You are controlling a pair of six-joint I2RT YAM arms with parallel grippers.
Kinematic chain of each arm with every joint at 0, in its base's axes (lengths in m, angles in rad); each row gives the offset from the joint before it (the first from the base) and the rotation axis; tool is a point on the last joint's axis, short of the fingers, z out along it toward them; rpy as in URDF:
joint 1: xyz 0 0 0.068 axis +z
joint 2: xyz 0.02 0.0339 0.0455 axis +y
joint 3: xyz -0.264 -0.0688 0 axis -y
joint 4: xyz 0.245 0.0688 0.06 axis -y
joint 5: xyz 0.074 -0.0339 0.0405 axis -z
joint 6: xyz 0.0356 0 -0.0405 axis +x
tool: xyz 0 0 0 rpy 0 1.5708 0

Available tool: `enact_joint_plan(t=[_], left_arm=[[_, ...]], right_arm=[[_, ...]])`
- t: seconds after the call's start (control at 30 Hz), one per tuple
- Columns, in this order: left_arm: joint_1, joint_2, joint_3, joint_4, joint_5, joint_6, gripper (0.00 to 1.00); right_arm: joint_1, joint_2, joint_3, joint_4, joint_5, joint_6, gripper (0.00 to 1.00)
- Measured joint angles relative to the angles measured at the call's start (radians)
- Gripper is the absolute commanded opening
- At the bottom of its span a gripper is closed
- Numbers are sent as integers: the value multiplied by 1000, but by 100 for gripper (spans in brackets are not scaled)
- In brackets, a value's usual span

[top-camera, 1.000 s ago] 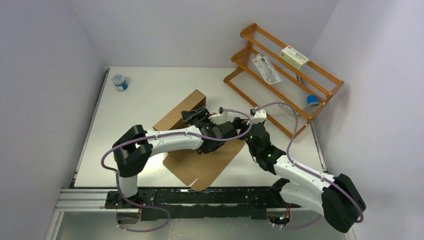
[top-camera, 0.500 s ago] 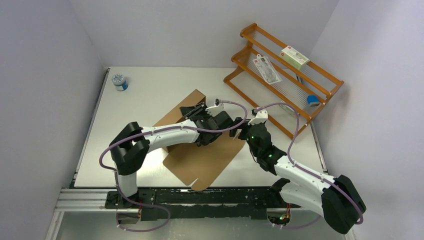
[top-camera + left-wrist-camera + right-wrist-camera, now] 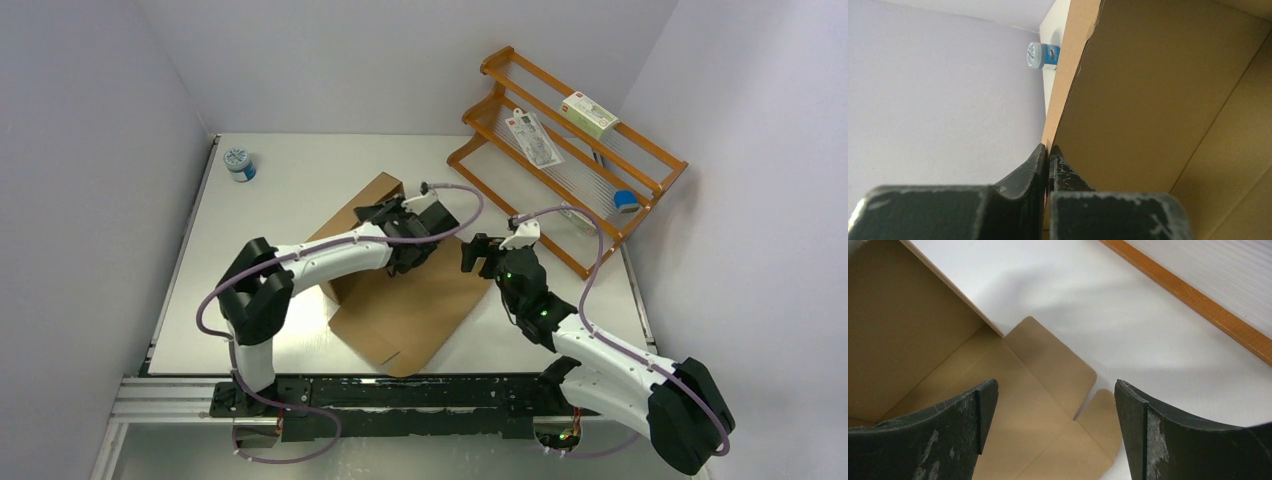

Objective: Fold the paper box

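Paper box (image 3: 400, 310) half-folded, long axis diagonal near-left to far-right, flat panel spread near-right. Left claw (image 3: 1048, 150) pinches raised wall; right claw (image 3: 1055, 385) wide, empty.

Wooden rack (image 3: 585, 165) right of paper box (image 3: 400, 310)

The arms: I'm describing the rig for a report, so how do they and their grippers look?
Both the left arm and right arm have white links, black joints and looping purple cables; green lights on the right. Black gripper fingers look scuffed.

Plain brown paper box (image 3: 400, 315), white table (image 3: 300, 190), orange rack (image 3: 508, 210), blue-and-white jar (image 3: 240, 164).
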Motion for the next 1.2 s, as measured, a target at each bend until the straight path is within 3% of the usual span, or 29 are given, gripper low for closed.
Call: enact_joint_plan(t=[0.23,0.6,0.8,0.93,1.2], left_arm=[[149,-61,46,-66,189,-43,6],[488,-171,21,-72,679,-154,8],[636,-216,-160,4,927,-262,13],[712,-285,-359,109,1099,-370,16],[739,-468,-691,371,1278,-624,19]], right_arm=[[-1,-15,21,-49,-12,-4,91],[-3,-142,247,-189,-143,-72,91],[-3,-161,309,-196,-225,-98,91],[-3,-130,309,-210,-283,-107,91],[-3,-55,307,-228,-351,-117,91]])
